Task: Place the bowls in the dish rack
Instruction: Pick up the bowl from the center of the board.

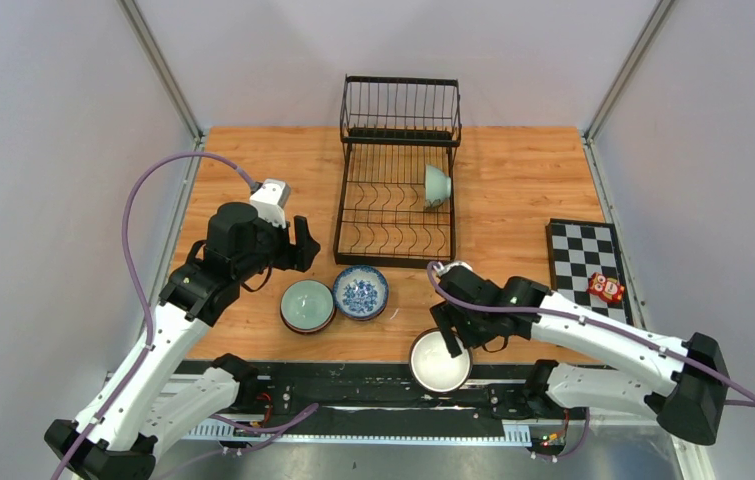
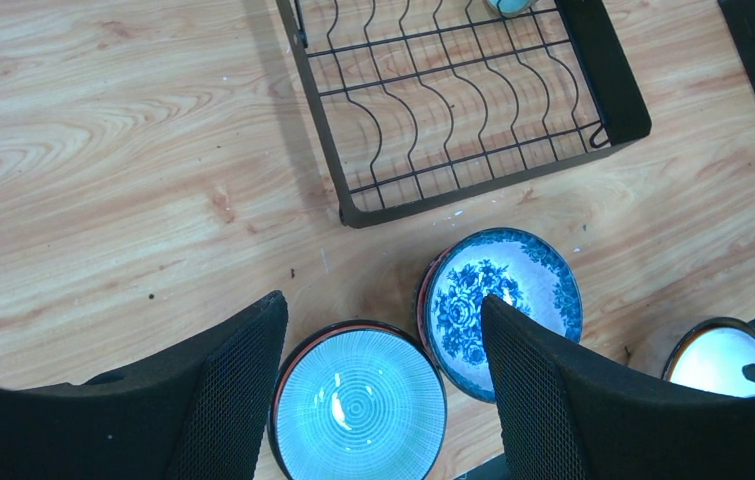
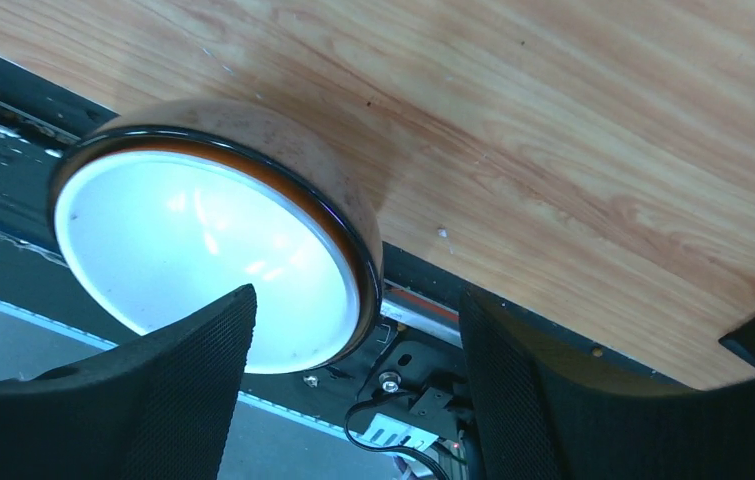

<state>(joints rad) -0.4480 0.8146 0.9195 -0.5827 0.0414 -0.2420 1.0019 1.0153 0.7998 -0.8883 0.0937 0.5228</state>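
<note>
Your right gripper (image 3: 355,300) has its jaws apart, straddling the rim of the white bowl (image 3: 203,240). It's glazed ceramic: rigid, probably slick and chippable, so pinch the wall firmly. Your left gripper (image 2: 381,305) is spread and empty, over the green bowl (image 2: 361,410).

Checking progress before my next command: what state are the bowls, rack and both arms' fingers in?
Racked bowl: on edge in the rack.
Green bowl: upright on table, loose.
Blue-patterned bowl: upright, loose.
White bowl: upright at table edge, loose.
Left fingers: open.
Right fingers: open, straddling white bowl's rim.

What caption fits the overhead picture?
Green bowl in dish rack; left gripper and right gripper open near three bowls waiting.
</note>
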